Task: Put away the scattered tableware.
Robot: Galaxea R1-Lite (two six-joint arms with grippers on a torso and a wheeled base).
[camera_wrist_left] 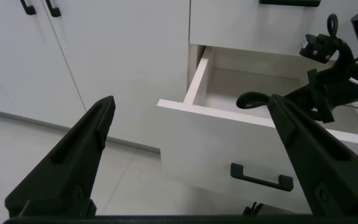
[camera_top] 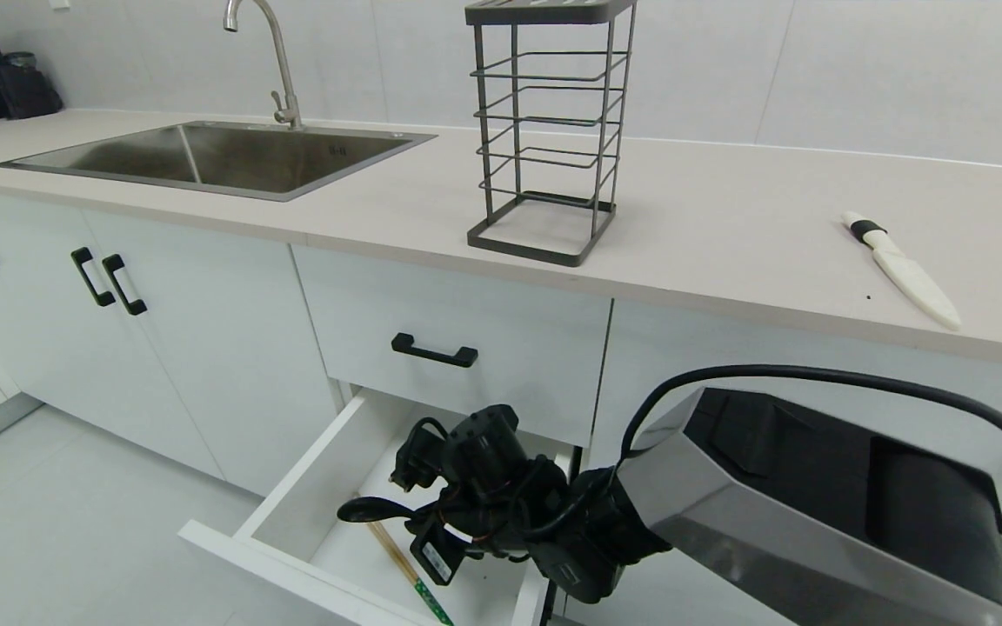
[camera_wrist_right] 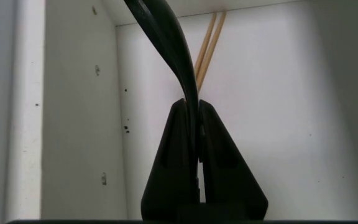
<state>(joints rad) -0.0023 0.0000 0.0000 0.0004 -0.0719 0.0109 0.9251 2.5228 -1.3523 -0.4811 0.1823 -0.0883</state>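
Note:
A black spoon [camera_top: 364, 509] hangs over the open white drawer [camera_top: 292, 489], and my right gripper [camera_top: 424, 523] is shut on its handle. From the right wrist, the spoon [camera_wrist_right: 161, 34] runs up out of the closed fingers [camera_wrist_right: 180, 134], with a pair of wooden chopsticks [camera_wrist_right: 209, 46] lying on the drawer floor beneath. These chopsticks [camera_top: 403, 561] lie near the drawer's front. My left gripper [camera_wrist_left: 191, 102] is open and holds nothing, out in front of the drawer [camera_wrist_left: 229, 119], with the spoon [camera_wrist_left: 251, 99] beyond it. A white knife [camera_top: 901, 269] with a black band lies on the counter at the right.
A dark wire rack [camera_top: 544, 130] stands on the counter's middle, with a sink [camera_top: 214, 156] and tap to its left. Above the open drawer is a closed drawer with a black handle [camera_top: 434, 350]. Cabinet doors stand to the left over a bare floor.

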